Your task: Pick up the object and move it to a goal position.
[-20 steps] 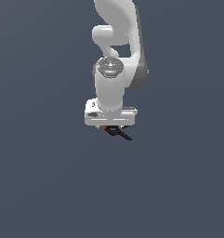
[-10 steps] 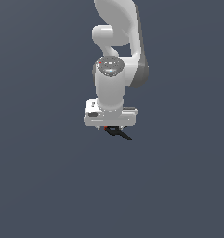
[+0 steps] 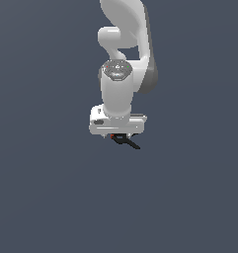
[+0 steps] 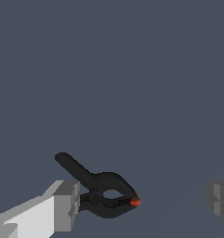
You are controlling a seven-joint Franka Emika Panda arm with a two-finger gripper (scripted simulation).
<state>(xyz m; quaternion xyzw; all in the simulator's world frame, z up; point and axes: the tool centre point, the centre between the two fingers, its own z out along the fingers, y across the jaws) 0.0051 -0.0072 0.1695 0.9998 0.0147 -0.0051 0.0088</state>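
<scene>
One white arm points straight down, its gripper (image 4: 141, 204) spread wide, one finger (image 4: 62, 204) beside the black object (image 4: 102, 193).

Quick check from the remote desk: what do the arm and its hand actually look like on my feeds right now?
The arm is smooth glossy white with rounded, bulbous links and a dark grey side panel. A round grey cap with tiny coloured dots sits on the wrist joint. The hand is a wide white block; its fingers are boxy, light grey, with flat darker inner faces. No cables, sleeves or readable markings show.
</scene>
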